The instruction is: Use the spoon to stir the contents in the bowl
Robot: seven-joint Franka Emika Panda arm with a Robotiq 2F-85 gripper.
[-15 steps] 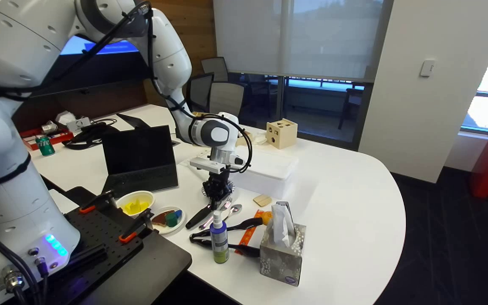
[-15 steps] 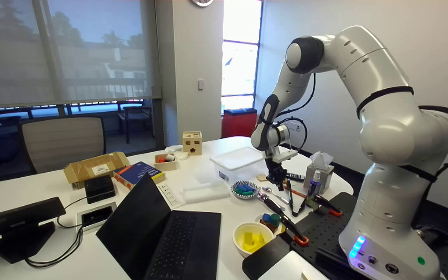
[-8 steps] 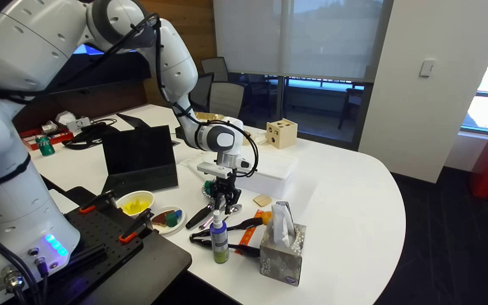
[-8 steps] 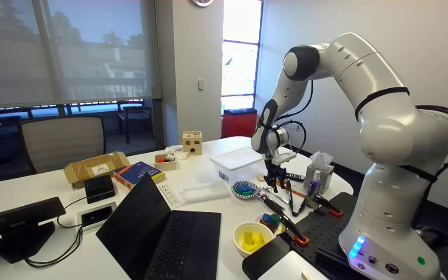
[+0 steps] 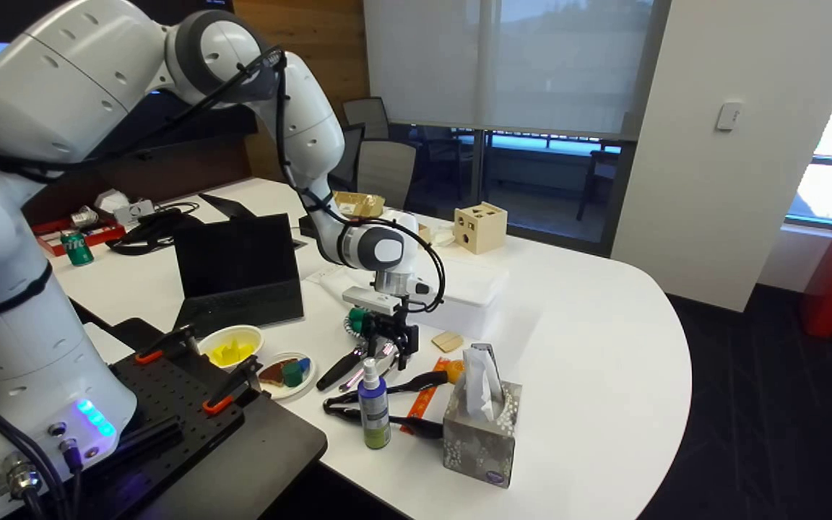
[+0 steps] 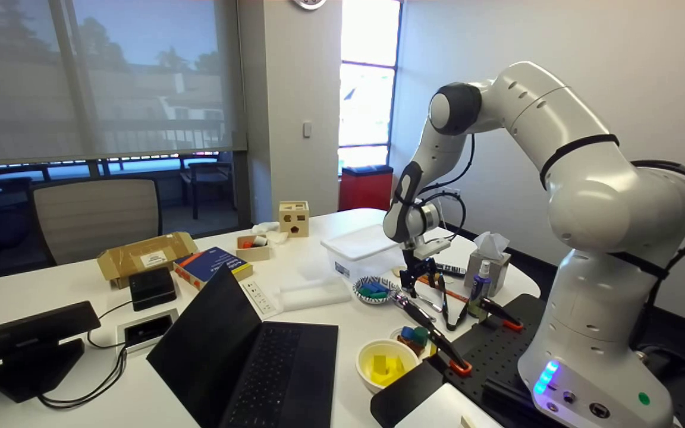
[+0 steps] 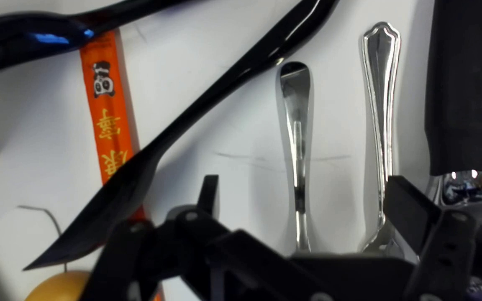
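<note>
The spoon (image 7: pixel 301 117), shiny metal with a plain rounded handle, lies on the table; its scoop end is hidden under the gripper in the wrist view. My gripper (image 7: pixel 301 192) is above it with jaws wide apart, one finger on either side of the spoon's handle and nothing gripped. The right fingertip (image 7: pixel 404 200) overlaps a metal fork (image 7: pixel 379 75) in this view; whether they touch I cannot tell. A small shallow bowl (image 6: pixel 371 301) with a patterned rim holds blue and green pieces. In both exterior views it sits close to the gripper (image 5: pixel 389 354), which partly hides it in one.
Black tongs (image 7: pixel 220 92) cross an orange wrapper (image 7: pixel 107 104) beside the spoon. A tool with a thick black handle (image 7: pixel 462 83) lies past the fork. A spray bottle (image 5: pixel 374 412), tissue box (image 5: pixel 481 440), lidded plastic bin (image 6: pixel 348 249) and laptop (image 6: pixel 295 356) stand around.
My gripper has gone from shut to open. The arm has come lower and shifted slightly away from the bowl, over the spoon, uncovering more of the bowl's green contents.
</note>
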